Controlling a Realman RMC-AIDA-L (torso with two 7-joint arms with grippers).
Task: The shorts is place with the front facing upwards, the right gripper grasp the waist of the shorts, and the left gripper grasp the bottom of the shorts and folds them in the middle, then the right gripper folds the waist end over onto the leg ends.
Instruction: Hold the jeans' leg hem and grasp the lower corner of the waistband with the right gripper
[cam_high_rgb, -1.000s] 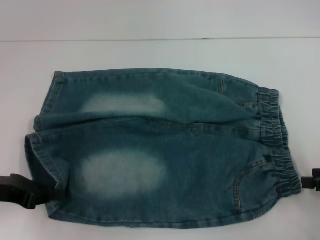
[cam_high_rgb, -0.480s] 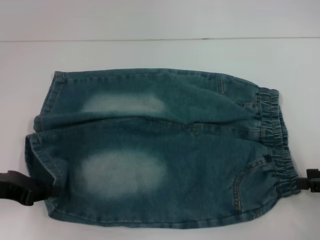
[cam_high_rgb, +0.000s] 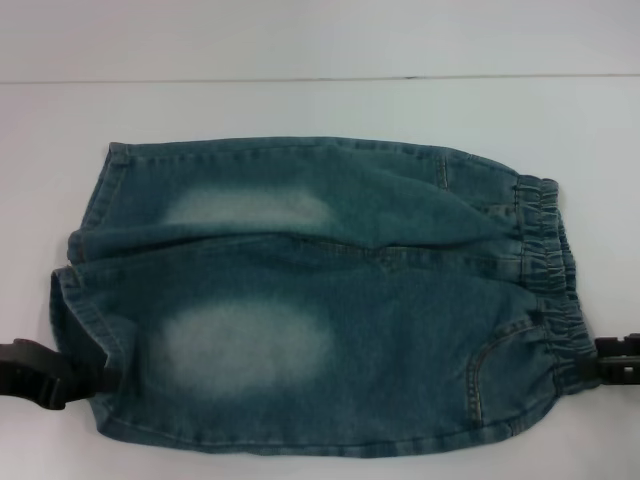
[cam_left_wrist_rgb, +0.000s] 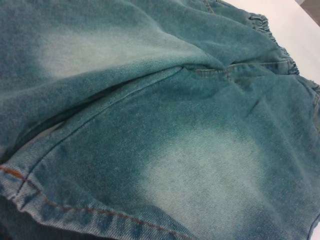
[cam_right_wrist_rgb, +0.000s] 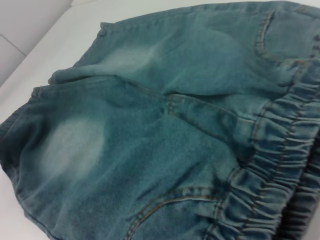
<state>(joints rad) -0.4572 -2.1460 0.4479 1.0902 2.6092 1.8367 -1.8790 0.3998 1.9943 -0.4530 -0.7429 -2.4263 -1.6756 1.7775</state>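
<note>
Denim shorts (cam_high_rgb: 320, 300) lie flat on the white counter (cam_high_rgb: 300, 105), front up, waistband toward the robot's right, leg hems left. The left gripper (cam_high_rgb: 100, 380) sits at the near leg hem, the right gripper (cam_high_rgb: 597, 362) at the near waistband end; whether either pair of jaws has closed on cloth, I cannot tell. It looks like the grasping step. Next, both must pinch firmly, lift together, and carry the near edge across.

Plain white tabletop, pale wall behind.
Flat white matte table surface (cam_high_rgb: 300, 105) fills the scene from near edge to far; a thin dark seam line (cam_high_rgb: 320, 78) runs left to right at its far edge. Beyond it, a plain pale grey-white wall (cam_high_rgb: 320, 35). Even, soft, diffuse lighting.
</note>
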